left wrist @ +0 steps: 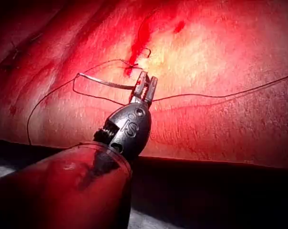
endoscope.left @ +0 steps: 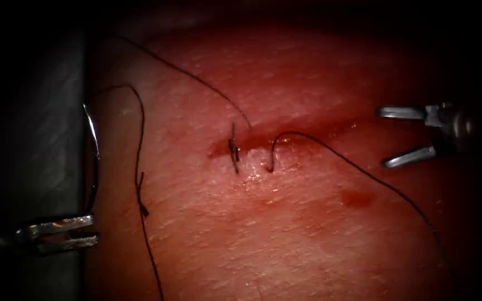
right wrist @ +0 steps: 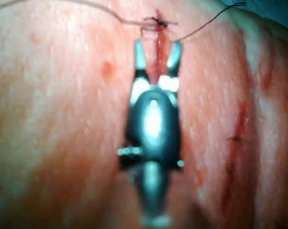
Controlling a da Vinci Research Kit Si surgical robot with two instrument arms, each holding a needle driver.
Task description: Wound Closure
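The left arm's silver tool gripped the thin curved steel needle near its end, off the red pork tissue at nine o'clock; the right tool gaped wide open, empty, at three o'clock of the cut, dark thread trailing below it.

- Your right tool is hanging well to the right of the cut, jaws spread and holding nothing, with bare tissue between them.
- Thread is passing below the jaws diagonally, running from the cut.
- On the left, the needle, gripped near one end by your left tool, is sitting off the tissue, beside a long thread loop.
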